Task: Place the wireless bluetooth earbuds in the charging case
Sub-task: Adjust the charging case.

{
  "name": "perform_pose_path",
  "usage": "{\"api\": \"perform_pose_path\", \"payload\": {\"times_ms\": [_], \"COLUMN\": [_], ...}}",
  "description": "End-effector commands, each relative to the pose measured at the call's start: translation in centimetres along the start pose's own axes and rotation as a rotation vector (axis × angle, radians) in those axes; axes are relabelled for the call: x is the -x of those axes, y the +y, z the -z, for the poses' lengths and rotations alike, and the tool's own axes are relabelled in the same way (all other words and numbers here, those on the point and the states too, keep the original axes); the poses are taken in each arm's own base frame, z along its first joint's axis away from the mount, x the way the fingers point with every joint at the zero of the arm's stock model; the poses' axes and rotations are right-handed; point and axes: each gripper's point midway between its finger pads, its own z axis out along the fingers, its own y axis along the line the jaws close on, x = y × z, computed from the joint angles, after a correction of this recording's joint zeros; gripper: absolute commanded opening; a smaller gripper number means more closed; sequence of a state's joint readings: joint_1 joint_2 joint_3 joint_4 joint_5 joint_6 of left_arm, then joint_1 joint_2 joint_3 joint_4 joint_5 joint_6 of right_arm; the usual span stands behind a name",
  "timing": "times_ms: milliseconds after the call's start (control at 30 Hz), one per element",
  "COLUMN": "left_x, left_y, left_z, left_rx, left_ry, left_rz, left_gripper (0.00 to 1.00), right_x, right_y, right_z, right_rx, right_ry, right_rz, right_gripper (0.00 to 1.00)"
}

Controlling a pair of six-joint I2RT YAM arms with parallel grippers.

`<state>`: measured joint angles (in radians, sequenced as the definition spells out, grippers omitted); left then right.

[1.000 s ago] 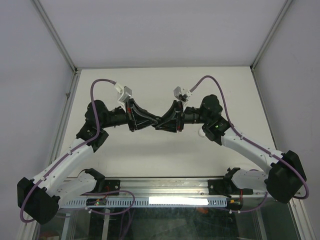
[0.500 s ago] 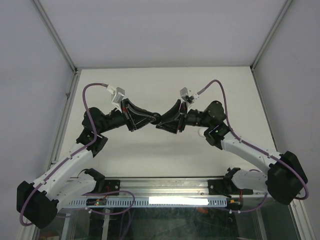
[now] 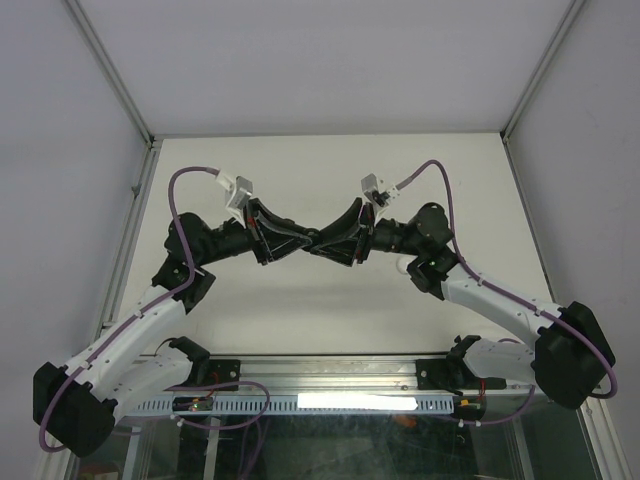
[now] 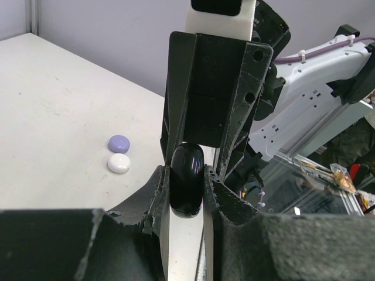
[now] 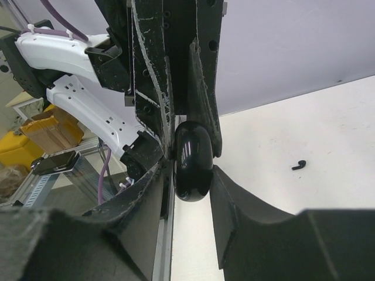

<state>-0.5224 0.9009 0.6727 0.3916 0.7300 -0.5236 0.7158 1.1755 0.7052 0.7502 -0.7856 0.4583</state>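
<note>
The charging case (image 4: 186, 178) is a glossy black oval pod, held off the table. My left gripper (image 4: 186, 199) is shut on it, with both pads pressed to its sides. My right gripper (image 5: 192, 175) meets the left one tip to tip in the top view (image 3: 320, 242). Its jaws stand slightly apart around the other end of the charging case (image 5: 193, 161), with a thin gap on one side. One black earbud (image 5: 300, 165) lies on the white table beyond the right gripper. My left gripper (image 3: 305, 240) hides the case from above.
A purple puck (image 4: 119, 143) and a white puck (image 4: 119, 163) lie side by side on the table right of the grippers. A small white object (image 3: 403, 266) shows by the right forearm. The table's metal front rail (image 3: 330, 372) runs below the arms.
Both wrists have shifted a little, but the fingertips still meet at the same spot. The right jaws have parted slightly around the case.
</note>
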Motion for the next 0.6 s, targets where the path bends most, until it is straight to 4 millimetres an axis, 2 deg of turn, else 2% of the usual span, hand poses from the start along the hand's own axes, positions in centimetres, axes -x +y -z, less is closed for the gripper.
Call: {"api": "perform_pose_path", "payload": {"times_ms": [0, 567], "left_x": [1.2, 0.8], "left_y": [-1.2, -1.6], "left_z": [-0.1, -0.2], "left_rx": [-0.048, -0.087], "left_ry": [0.009, 0.067], "left_rz": [-0.093, -0.133], "left_gripper": [0.00, 0.00], "right_x": [1.8, 0.2], "right_y": [0.9, 1.5], "right_z": [-0.4, -1.1], "right_rx": [0.031, 0.103], "right_ry": [-0.032, 0.040], "right_rz": [0.072, 0.072], "right_gripper": [0.39, 0.30]}}
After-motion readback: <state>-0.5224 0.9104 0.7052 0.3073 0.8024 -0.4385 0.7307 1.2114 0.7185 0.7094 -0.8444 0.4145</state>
